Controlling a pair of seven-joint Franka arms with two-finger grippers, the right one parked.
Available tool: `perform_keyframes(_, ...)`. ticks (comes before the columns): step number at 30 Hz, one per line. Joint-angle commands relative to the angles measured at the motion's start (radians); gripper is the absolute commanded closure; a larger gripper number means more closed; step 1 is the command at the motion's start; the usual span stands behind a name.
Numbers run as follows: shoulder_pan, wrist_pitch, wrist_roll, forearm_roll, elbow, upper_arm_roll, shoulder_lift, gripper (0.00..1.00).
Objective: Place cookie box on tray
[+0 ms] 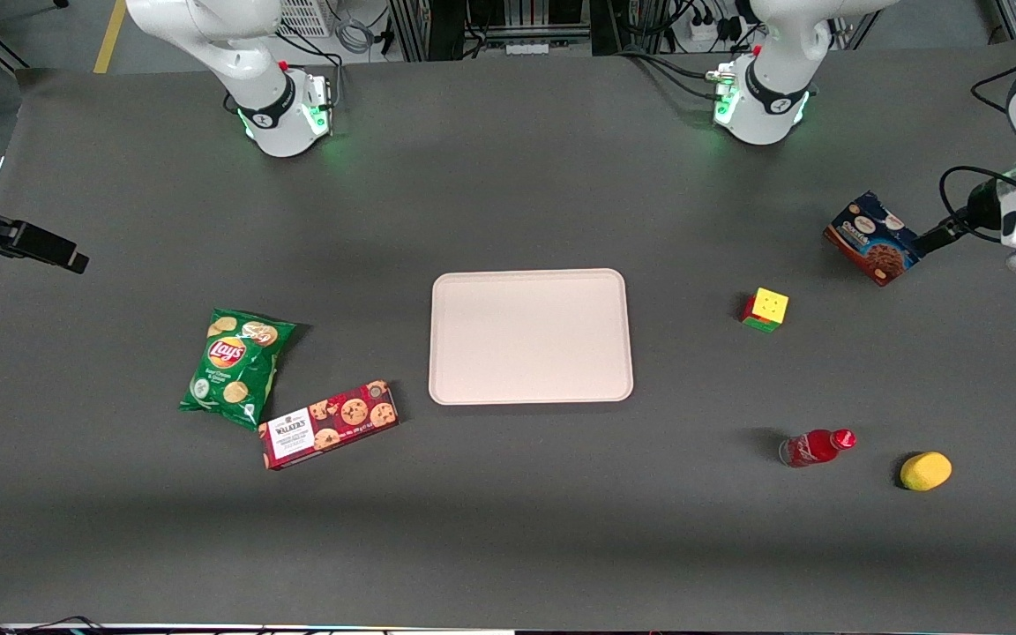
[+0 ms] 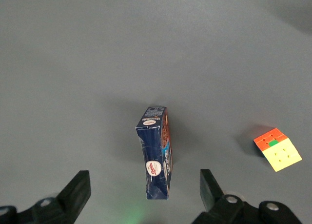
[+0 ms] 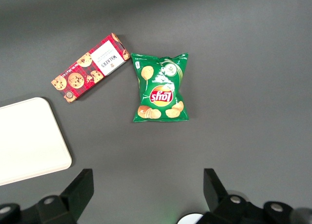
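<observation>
The jaws (image 2: 145, 191) hang spread wide above the cookie box (image 2: 156, 152), gripping nothing. The box stands on edge on the worktop (image 1: 508, 511) near a puzzle cube (image 1: 765, 310), well apart from the tray (image 1: 530, 336).

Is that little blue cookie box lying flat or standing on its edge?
Standing on edge: the cookie box shows its narrow side upward, between the fingers of the open gripper, which hovers above it without touching.
</observation>
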Motion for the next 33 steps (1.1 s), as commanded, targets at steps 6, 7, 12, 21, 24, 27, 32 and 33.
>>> perform_keyframes(6,0.014,0.093,-0.020,0.000,-0.149,0.022,-0.072,0.00)
perform_keyframes(7,0.014,0.118,-0.021,0.000,-0.162,0.023,-0.072,0.00)
perform_keyframes(12,0.014,0.211,-0.021,0.000,-0.213,0.025,-0.066,0.00)
perform_keyframes(21,0.014,0.323,-0.021,0.000,-0.250,0.025,-0.038,0.00)
perform_keyframes(24,0.014,0.389,-0.021,0.000,-0.271,0.026,-0.017,0.00)
perform_keyframes(27,0.020,0.452,-0.021,0.000,-0.284,0.026,0.019,0.00)
perform_keyframes(32,0.020,0.535,-0.021,0.000,-0.316,0.032,0.042,0.00)
perform_keyframes(33,0.022,0.540,-0.021,0.000,-0.319,0.032,0.042,0.00)
